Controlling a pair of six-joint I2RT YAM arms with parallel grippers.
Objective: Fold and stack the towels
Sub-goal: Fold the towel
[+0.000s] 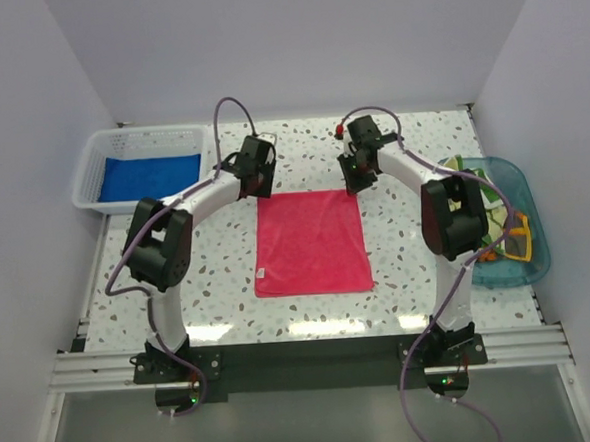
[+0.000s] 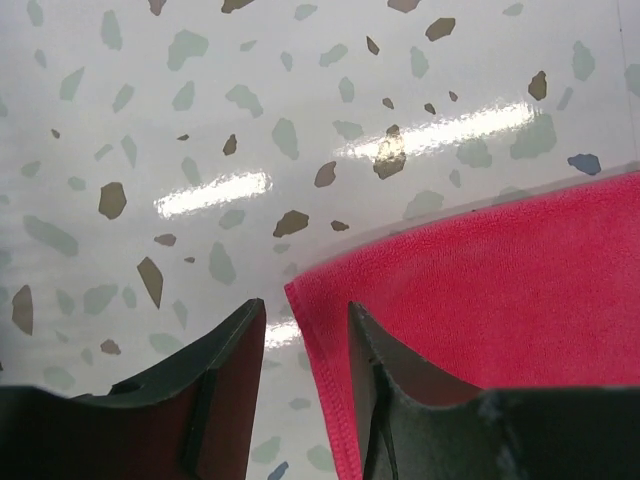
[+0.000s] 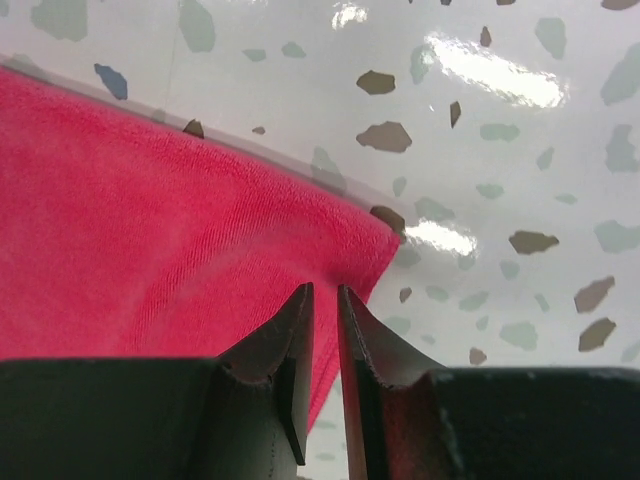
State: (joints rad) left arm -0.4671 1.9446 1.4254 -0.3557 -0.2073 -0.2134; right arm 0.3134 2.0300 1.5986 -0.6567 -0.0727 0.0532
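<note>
A pink towel (image 1: pixel 311 242) lies spread flat in the middle of the table. My left gripper (image 1: pixel 262 192) hangs over its far left corner. In the left wrist view the jaws of this gripper (image 2: pixel 305 310) are open, and the hemmed corner of the towel (image 2: pixel 480 290) lies between them. My right gripper (image 1: pixel 356 189) is at the far right corner. Its jaws (image 3: pixel 323 292) stand a narrow gap apart over the towel's (image 3: pixel 150 230) edge, which still lies flat. A blue towel (image 1: pixel 152 176) lies in the white basket. A green and yellow towel (image 1: pixel 494 204) and a dark one with orange trim (image 1: pixel 517 242) sit in the blue tub.
The white slotted basket (image 1: pixel 140 138) stands at the far left corner of the speckled table (image 1: pixel 218 276). The clear blue tub (image 1: pixel 524 272) stands along the right edge. White walls close in the back and both sides.
</note>
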